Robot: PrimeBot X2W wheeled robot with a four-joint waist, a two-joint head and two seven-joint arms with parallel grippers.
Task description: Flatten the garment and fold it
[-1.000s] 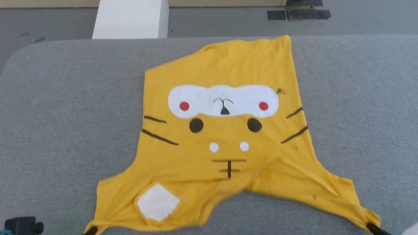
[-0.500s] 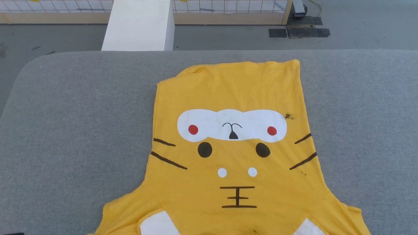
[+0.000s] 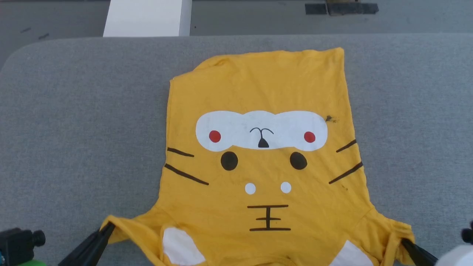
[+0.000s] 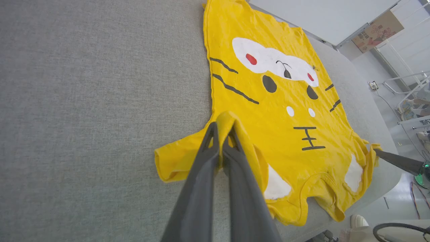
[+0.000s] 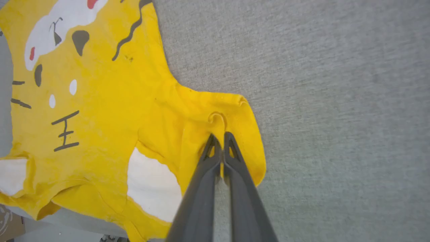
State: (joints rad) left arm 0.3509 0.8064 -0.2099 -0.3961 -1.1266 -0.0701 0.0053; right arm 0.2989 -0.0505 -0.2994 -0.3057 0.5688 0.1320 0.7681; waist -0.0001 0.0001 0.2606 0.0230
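two sleeves of the garment (image 3: 258, 85) were pinched: left gripper (image 3: 108, 228) at 7 o'clock, right gripper (image 3: 404, 242) at 5. collar was cut off at 6; cardboard box (image 4: 378, 32) print was unreadable.

A grey fabric surface (image 3: 74, 111); beyond its far edge, a white block (image 3: 146, 18) and dark floor patches (image 3: 342, 8).

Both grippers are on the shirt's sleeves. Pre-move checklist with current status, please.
1. Left gripper shut on the garment's sleeve: ok.
2. Right gripper shut on the other sleeve: ok.
3. Body flat, print up, on the grey table: ok.
4. Sleeves flat: not ok, both bunched at the pinch.
5. Far hem square: not ok, left corner slants in.
6. Collar fully on the table: cannot tell.
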